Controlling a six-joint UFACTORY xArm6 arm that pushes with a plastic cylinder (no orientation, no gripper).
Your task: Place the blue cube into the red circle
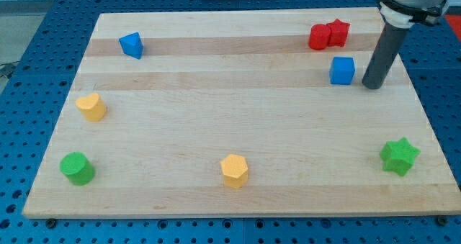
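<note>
The blue cube (342,70) sits on the wooden board near the view's top right. Just above it and slightly left is the red circle, a red round block (319,37), touching a red star (338,32) on its right. My tip (372,85) rests on the board just right of the blue cube, with a small gap between them. The dark rod rises from the tip toward the view's top right corner.
A blue triangular block (131,44) lies at top left. A yellow heart (91,107) and a green cylinder (76,168) are at the left. A yellow hexagon (235,170) is at bottom centre. A green star (399,156) is at bottom right, near the board's edge (432,129).
</note>
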